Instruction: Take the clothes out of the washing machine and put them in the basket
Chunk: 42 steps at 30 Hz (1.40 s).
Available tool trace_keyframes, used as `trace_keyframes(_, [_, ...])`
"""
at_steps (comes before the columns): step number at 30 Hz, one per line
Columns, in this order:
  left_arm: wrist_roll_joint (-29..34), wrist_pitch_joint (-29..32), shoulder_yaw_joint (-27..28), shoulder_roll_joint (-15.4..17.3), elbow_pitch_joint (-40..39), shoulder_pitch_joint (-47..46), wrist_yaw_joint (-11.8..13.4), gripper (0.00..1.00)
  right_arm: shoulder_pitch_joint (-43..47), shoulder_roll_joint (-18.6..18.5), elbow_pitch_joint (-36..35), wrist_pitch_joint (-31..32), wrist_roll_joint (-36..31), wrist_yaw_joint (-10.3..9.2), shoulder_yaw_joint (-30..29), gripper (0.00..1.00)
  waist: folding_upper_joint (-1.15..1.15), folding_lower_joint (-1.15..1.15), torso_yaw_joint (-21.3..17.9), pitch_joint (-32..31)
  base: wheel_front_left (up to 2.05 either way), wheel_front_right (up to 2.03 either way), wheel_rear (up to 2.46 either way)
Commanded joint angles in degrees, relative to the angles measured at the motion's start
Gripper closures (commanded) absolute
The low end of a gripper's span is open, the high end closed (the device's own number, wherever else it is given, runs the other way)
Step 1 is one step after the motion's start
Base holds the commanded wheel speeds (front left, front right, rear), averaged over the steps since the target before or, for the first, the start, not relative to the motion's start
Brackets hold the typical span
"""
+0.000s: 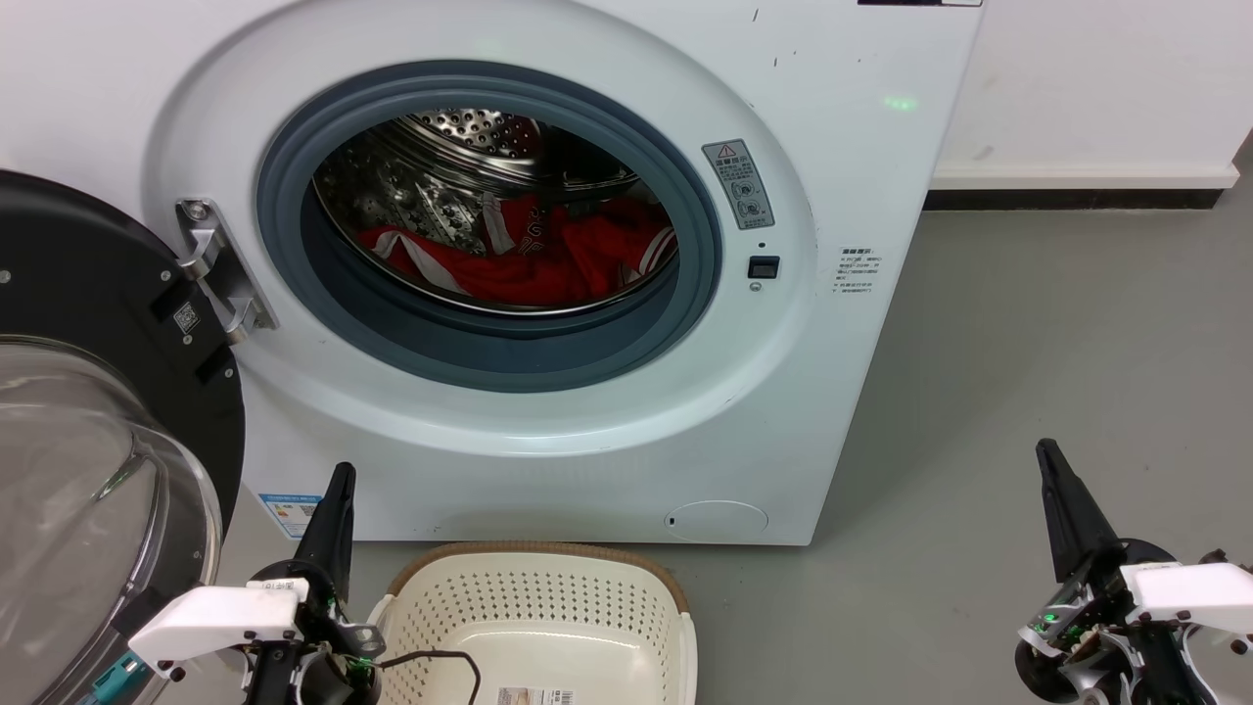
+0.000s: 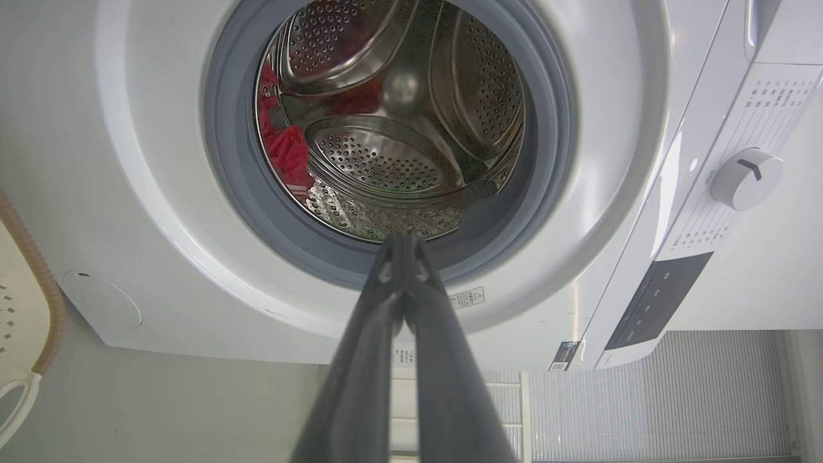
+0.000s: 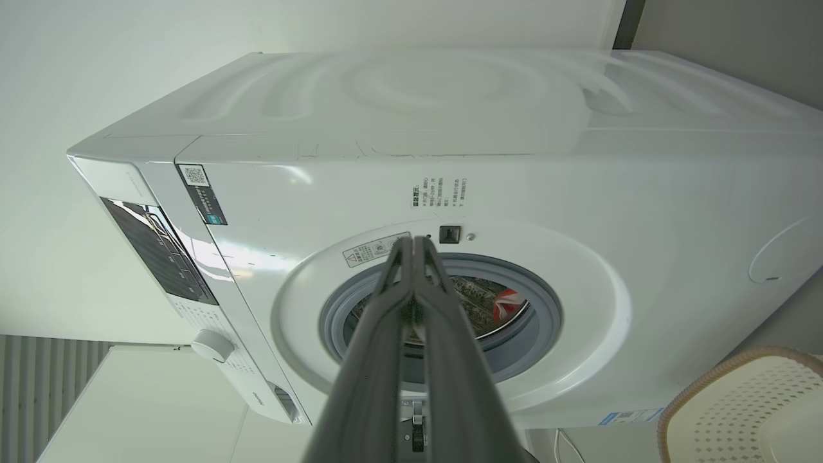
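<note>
Head view: found the clothes (image 1: 529, 259) heaped low in the drum (image 1: 440, 166) of the washing machine (image 1: 587, 450), none of them in the basket (image 1: 536, 551); placed the basket on the floor just before the machine's front, mouth upward; noted the door (image 1: 88, 294) swung wide to the left; saw the left gripper (image 1: 340, 474) at lower left, just beside the basket, fingers pressed together on nothing; saw the right gripper (image 1: 1045, 452) at lower right, well apart from the machine, likewise closed and empty; checked both against the wrist views and found no gap at the tips.

Judged several risks from here: could knock the grey gasket (image 1: 489, 352) if aimed low on the way in; could enter closed and merely shove the fabric deeper unless opened first; could pinch one layer, drag the tangled heap out whole and drop a trailing piece on the floor short of the basket; could brush the open door with the left arm.

Read the heap as lying crosswise, long axis left to right along the drum's bottom, with white-striped edges at both ends; took the opening to face straight out toward the robot, so expected a front-to-back reach to meet the heap broadside.
</note>
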Motion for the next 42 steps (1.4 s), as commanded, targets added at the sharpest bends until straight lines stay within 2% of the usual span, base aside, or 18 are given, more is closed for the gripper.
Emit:
trace_keyframes(1, [0.06, 0.1, 0.11, -0.13, 0.01, -0.36, -0.15, 1.0, -0.71, 0.23, 0.05, 0.04, -0.24, -0.02, 0.02, 1.0, 0.0, 0.0, 0.0, 0.0, 0.0, 0.0, 0.0])
trace_keyframes(33, [0.05, 0.09, 0.11, -0.13, 0.01, -0.36, -0.15, 1.0, -0.71, 0.23, 0.04, 0.03, -0.24, -0.02, 0.03, 1.0, 0.0, 0.0, 0.0, 0.0, 0.0, 0.0, 0.0])
trace_keyframes(34, [0.0, -0.02, -0.01, 0.0, 0.05, 0.01, 0.0, 0.0, 0.01, 0.0, 0.04, -0.02, 0.0, 0.0, 0.01, 0.0, 0.0, 0.0, 0.0, 0.0, 0.0, 0.0, 0.0])
trace_keyframes(42, [1.55, -1.58, -0.34, -0.14, 0.52, 1.67, 0.02, 0.0, 1.55, 0.03, 1.16, -1.58, -1.19, 0.0, 0.34, 0.0, 0.0, 0.0, -0.01, 0.03, 0.0, 0.0, 0.0])
